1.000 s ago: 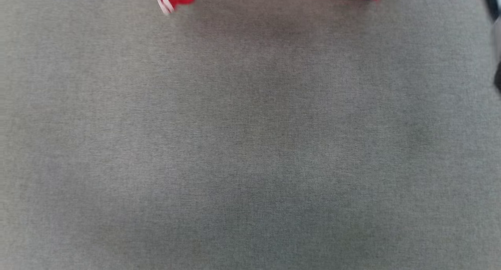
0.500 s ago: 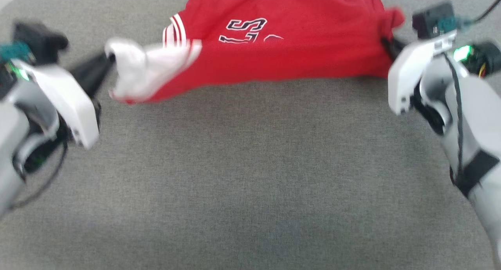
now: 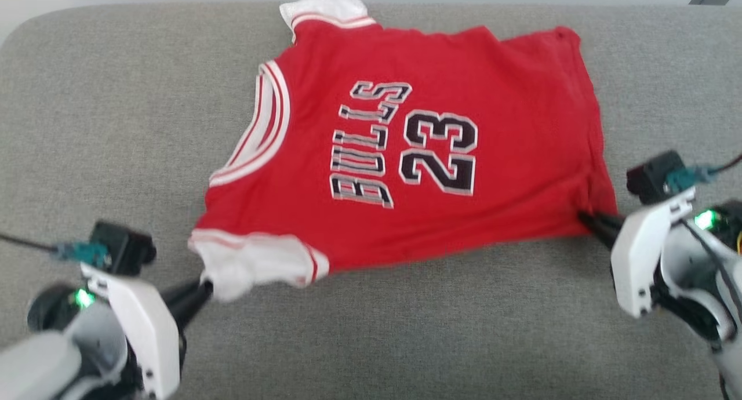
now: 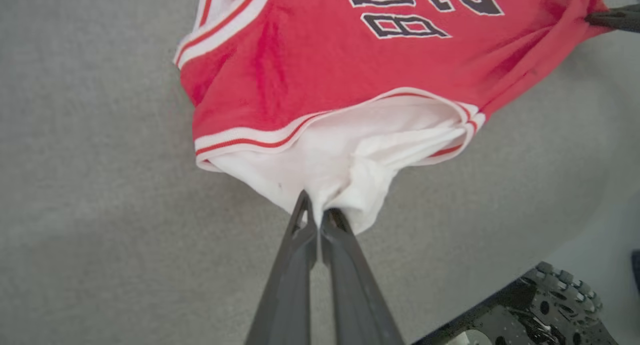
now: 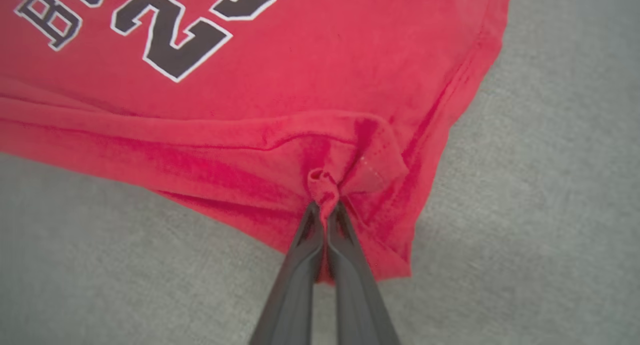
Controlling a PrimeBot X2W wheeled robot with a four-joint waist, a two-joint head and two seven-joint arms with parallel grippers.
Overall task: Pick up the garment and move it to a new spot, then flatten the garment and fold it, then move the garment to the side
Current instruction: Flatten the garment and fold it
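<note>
The garment (image 3: 406, 156) lay spread mid-frame, unfolded. Left gripper (image 3: 204, 286) pinched its white sleeve (image 3: 255, 265), right gripper (image 3: 583, 217) its hem corner (image 3: 594, 206); folding and setting aside apparently remained.

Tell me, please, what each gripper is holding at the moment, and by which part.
The left gripper pinches the garment by its white sleeve; the right gripper pinches a corner of its red bottom hem.
</note>
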